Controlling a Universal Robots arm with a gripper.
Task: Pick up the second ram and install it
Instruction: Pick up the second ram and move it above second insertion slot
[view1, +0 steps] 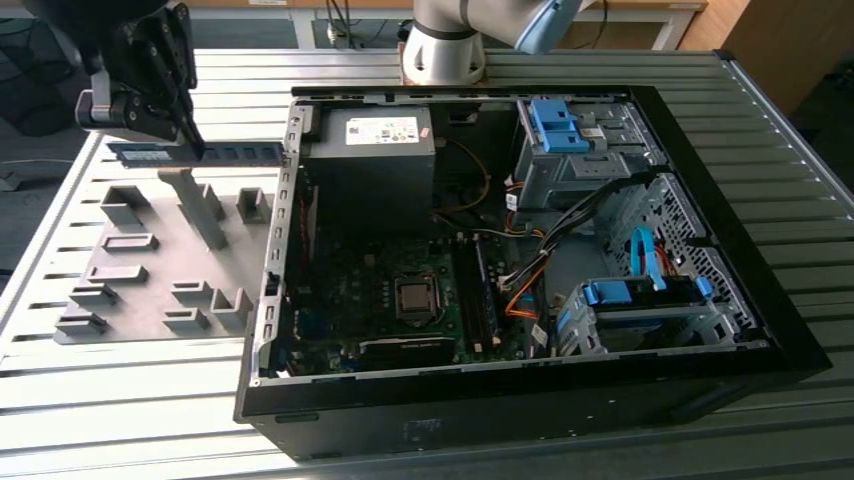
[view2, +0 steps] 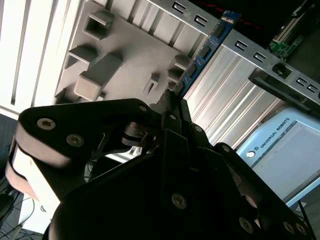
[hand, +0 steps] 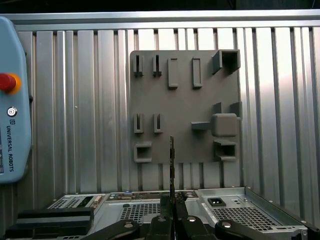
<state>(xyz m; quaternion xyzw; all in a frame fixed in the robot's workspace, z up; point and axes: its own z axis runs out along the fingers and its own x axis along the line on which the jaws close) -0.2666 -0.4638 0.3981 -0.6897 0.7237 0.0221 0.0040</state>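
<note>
1. One step looks done: the black two-finger gripper (view1: 194, 148) is pinched tight on the second ram (view1: 227, 154), a slim blue-green memory board with dark chips. In both wrist views the board (view2: 205, 50) (hand: 171, 160) juts straight out from between the fingers.
2. The board hangs by the far edge of the flat grey plastic fixture plate (view1: 147, 270), apparently clear of its blocks.
3. It is still just outside the open black computer case (view1: 534, 415) on the ribbed metal table (view1: 134, 400).
4. Installing is not yet done: the dark motherboard (view1: 387, 265) inside the case has yet to receive this board.
</note>
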